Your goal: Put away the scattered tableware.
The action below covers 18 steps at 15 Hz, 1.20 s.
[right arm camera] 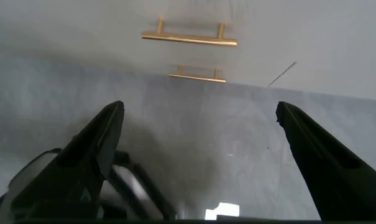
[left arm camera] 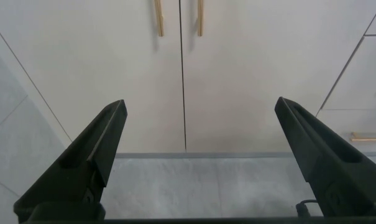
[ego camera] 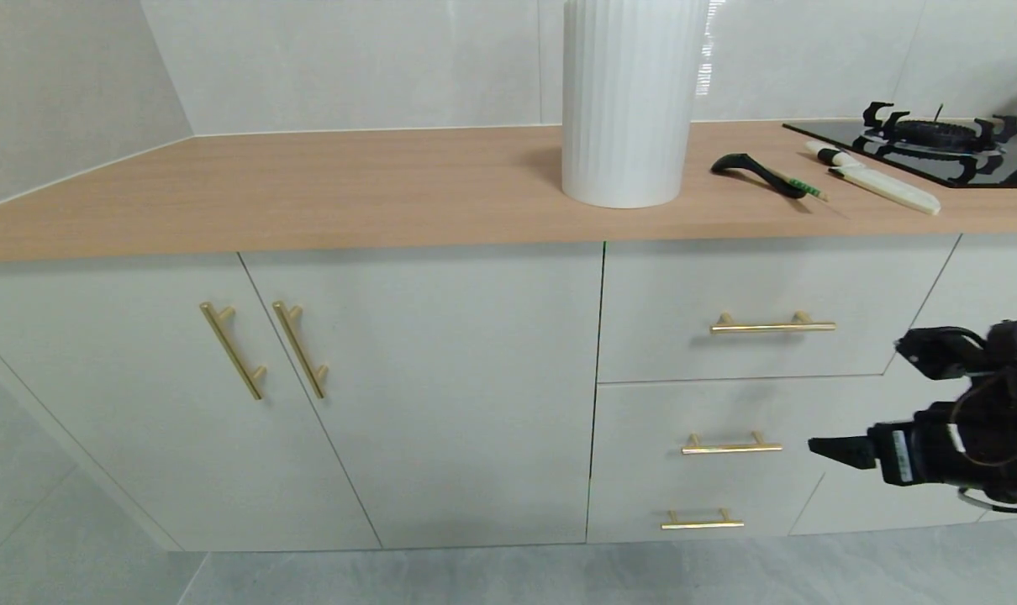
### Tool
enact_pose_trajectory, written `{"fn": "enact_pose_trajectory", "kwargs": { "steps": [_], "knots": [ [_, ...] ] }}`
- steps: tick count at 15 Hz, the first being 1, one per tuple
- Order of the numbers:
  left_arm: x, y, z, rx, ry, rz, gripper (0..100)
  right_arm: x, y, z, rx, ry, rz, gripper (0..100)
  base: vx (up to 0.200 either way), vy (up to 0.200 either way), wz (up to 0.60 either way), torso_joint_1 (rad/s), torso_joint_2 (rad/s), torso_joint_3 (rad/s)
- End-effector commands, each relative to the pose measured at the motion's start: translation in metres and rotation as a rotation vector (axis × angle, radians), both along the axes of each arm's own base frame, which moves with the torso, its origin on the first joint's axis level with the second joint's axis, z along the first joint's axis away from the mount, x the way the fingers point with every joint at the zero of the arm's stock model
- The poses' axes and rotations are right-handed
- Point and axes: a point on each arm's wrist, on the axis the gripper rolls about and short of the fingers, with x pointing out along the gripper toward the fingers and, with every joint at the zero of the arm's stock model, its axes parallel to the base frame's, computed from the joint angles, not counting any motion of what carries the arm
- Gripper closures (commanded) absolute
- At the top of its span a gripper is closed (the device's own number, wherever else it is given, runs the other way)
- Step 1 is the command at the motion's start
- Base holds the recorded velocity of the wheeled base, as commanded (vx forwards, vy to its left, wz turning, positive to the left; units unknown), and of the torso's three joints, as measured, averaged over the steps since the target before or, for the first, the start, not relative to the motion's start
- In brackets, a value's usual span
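Black and wide open, the right tool (ego camera: 874, 395) hangs empty at the near right, level with the middle drawer handle (ego camera: 731, 446). The left tool (left arm camera: 200, 109) is just as wide and empty, facing the paired cupboard doors (left arm camera: 237, 81) low on the left. Up on the wooden surface (ego camera: 349, 185), toward the far right, the tableware lies together: a black peeler (ego camera: 756, 172), a thin stick with green marks (ego camera: 801, 185) that touches or crosses it, probably a chopstick, and a white knife (ego camera: 882, 186) just beside the hob (ego camera: 937, 147). A tall white ribbed canister (ego camera: 626, 101) stands left of them. The step looks like an approach, so the right arm should rise clear of the surface's near edge before going in. Taking the peeler first seems sensible, closing across its handle so the stick is not dragged along.
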Motion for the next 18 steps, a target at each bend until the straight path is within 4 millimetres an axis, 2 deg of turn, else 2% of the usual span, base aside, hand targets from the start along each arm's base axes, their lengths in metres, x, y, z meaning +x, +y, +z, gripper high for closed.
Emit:
{"fn": "enact_pose_trajectory", "kwargs": {
  "steps": [1, 4, 10, 15, 18],
  "knots": [
    [0.000, 0.000, 0.000, 0.000, 0.003, 0.000, 0, 0.068, 0.009, -0.069, -0.048, 0.117, -0.021, 0, 0.000, 0.000, 0.00, 0.000, 0.00, 0.000],
    [0.000, 0.000, 0.000, 0.000, 0.003, 0.000, 0, 0.085, 0.009, -0.102, -0.087, 0.052, -0.084, 0, 0.000, 0.000, 0.00, 0.000, 0.00, 0.000],
    [0.000, 0.000, 0.000, 0.000, 0.003, -0.001, 0, 0.100, 0.015, -0.134, -0.117, -0.044, -0.123, 0, 0.000, 0.000, 0.00, 0.000, 0.00, 0.000],
    [0.000, 0.000, 0.000, 0.000, 0.002, 0.000, 0, 0.109, 0.020, -0.150, -0.144, -0.122, -0.169, 0, 0.000, 0.000, 0.00, 0.000, 0.00, 0.000],
    [0.000, 0.000, 0.000, 0.000, 0.002, 0.000, 0, 0.109, 0.020, -0.150, -0.144, -0.123, -0.169, 0, 0.000, 0.000, 0.00, 0.000, 0.00, 0.000]
  ]
}}
